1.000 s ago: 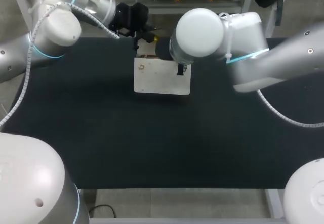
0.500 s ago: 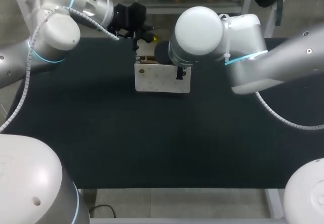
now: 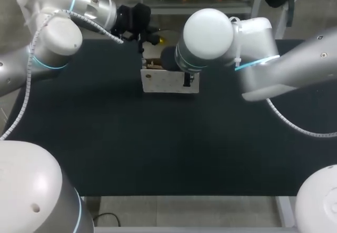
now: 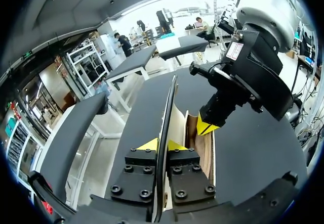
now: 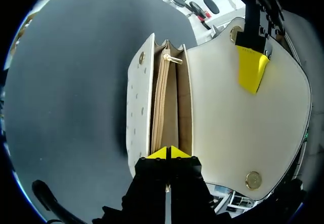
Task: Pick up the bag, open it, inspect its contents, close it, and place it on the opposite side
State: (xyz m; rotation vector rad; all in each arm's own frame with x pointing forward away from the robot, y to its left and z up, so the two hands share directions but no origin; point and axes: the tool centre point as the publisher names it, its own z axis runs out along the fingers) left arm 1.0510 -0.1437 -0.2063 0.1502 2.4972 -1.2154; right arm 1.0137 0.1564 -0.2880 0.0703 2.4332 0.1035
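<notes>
Head view: The bag stood at the middle of the tabletop's far edge, its white front panel facing the camera. The left arm entered from the left, and the left gripper sat just behind the bag's top. The right arm entered from the right, its large joint covering the bag's right rear. Of the right gripper, only one dark finger showed, lying against the bag's right end.

Left wrist view: The left gripper's fingers were drawn narrow, clamping the flap edge-on between their yellow tips. The flap stood upright. The right gripper reached into the bag's open mouth just beside the flap, one yellow tip against the tan lining.

Right wrist view: The bag was open, with the flap folded back from the body. A zip pull lay at the far end of the tan compartments. A snap sat on the flap's inner face. The right gripper's tips met narrowly on the bag's near end wall, gripping it. The left gripper held the flap's far edge.
</notes>
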